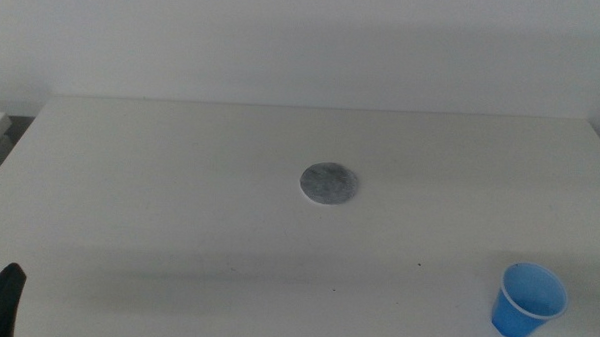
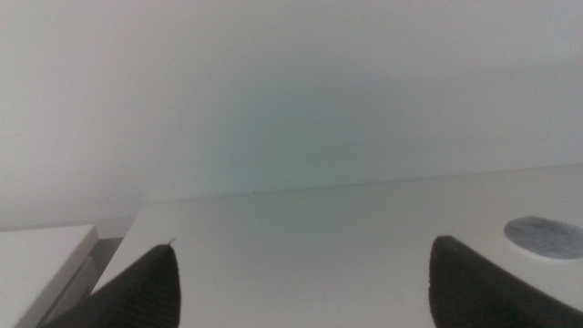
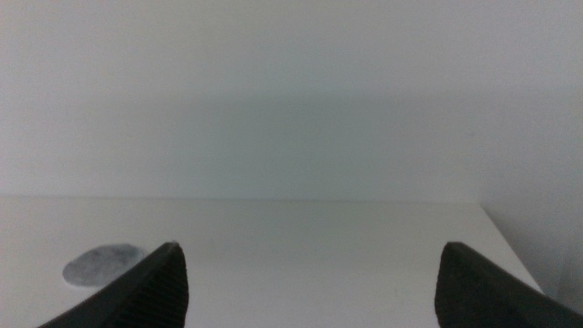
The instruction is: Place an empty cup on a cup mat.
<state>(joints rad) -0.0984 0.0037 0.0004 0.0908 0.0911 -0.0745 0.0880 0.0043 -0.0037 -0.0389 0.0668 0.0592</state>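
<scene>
Bright blue plain cup (image 1: pixel 529 301), mottled grey cup mat (image 1: pixel 329 184) with thin white edge, white table (image 1: pixel 179 204), dark gripper jaws

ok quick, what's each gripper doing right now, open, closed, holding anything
Left gripper: open, holding nothing, waiting at the table's near left corner.
Right gripper: open, holding nothing, out of the middle view.

Middle view: looks forward and down over the desk (image 1: pixel 179 184).
Wrist views: low, near the desk, facing the wall.
Shared: the cup mat (image 1: pixel 329 184) appears in all three.
</scene>
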